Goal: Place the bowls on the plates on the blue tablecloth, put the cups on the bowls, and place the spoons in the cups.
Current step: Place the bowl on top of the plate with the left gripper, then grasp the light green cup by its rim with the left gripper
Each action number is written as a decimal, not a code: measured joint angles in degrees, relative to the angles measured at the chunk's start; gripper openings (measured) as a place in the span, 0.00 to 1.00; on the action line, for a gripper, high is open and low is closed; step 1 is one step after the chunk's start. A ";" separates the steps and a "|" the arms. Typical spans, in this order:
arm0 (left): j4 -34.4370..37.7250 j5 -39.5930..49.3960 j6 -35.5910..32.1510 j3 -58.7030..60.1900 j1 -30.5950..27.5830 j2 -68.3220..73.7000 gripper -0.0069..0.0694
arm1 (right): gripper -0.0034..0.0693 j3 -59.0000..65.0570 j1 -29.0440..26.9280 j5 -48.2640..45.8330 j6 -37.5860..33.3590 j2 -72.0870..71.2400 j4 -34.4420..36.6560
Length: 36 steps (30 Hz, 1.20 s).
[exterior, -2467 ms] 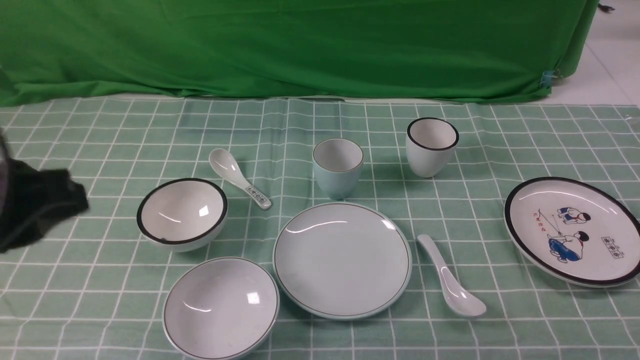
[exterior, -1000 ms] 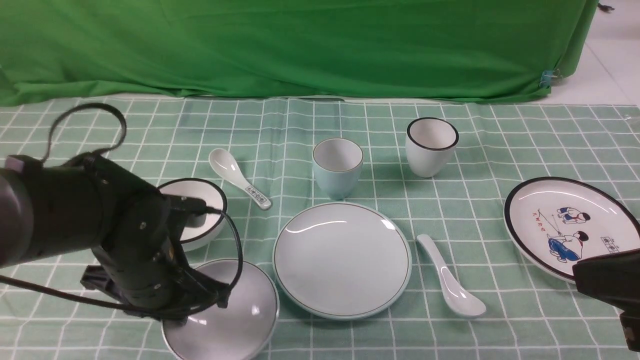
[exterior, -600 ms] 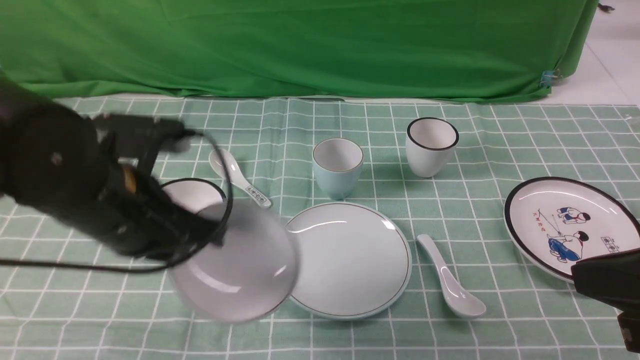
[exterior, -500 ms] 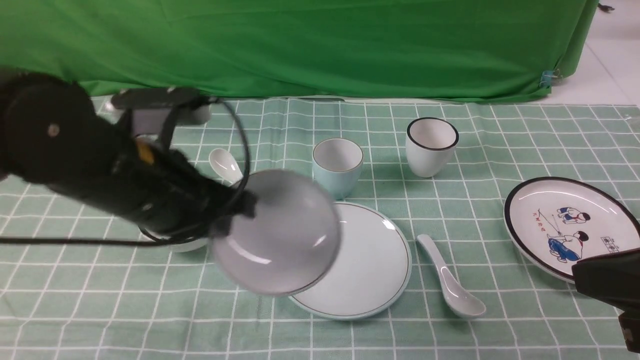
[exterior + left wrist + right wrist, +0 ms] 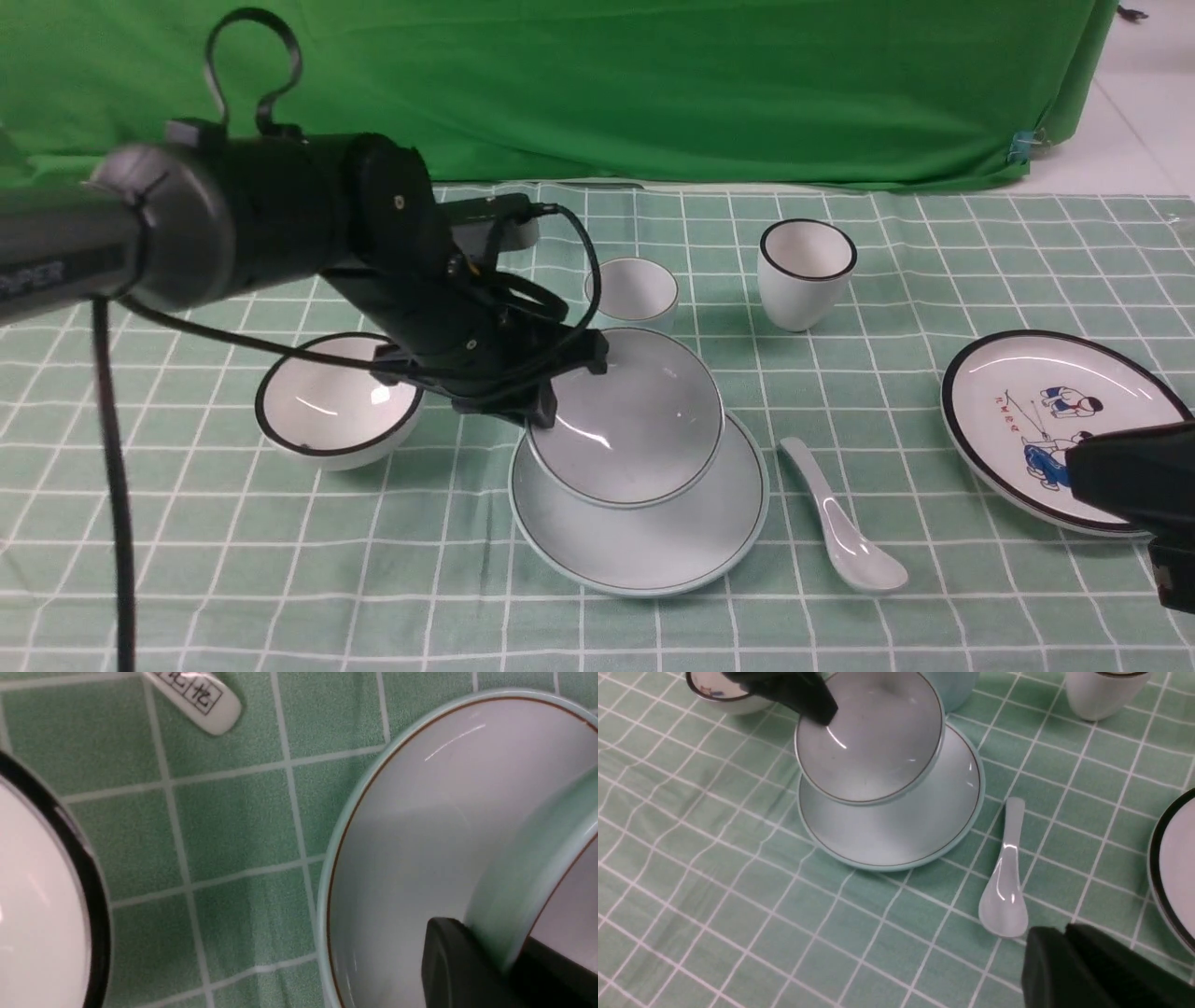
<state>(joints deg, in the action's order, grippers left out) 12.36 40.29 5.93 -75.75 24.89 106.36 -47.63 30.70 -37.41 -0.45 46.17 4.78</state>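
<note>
Left claw [image 5: 546,406] is clamped on the ten-o'clock rim of the pale blue bowl [image 5: 635,420], holding it tilted over the pale blue plate [image 5: 653,551]. Step in hand: bowl placement. Next move probably requires levelling, lowering, then release.

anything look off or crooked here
The pale blue bowl hangs tilted above the pale blue plate, pinched by its rim in the left gripper, not set flat. Nothing looks spilled or broken.
</note>
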 joint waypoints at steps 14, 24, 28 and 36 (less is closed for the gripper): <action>2.05 -0.08 -0.06 -0.75 0.30 3.12 0.25 | 0.18 0.06 0.00 0.69 0.45 0.00 -0.23; -2.12 9.51 0.00 -12.07 0.30 2.94 0.63 | 0.21 0.06 0.00 0.98 0.45 0.00 -0.23; -6.12 6.37 1.48 -17.98 0.30 3.09 0.74 | 0.22 0.06 0.00 1.04 0.45 0.00 -0.28; -11.42 -0.50 3.50 -26.79 0.30 13.29 0.77 | 0.24 0.06 0.00 1.04 0.45 0.00 -0.68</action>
<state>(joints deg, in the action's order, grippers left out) 0.94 39.79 9.43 -102.53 25.19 119.65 -47.58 30.70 -36.37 0.00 46.17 4.09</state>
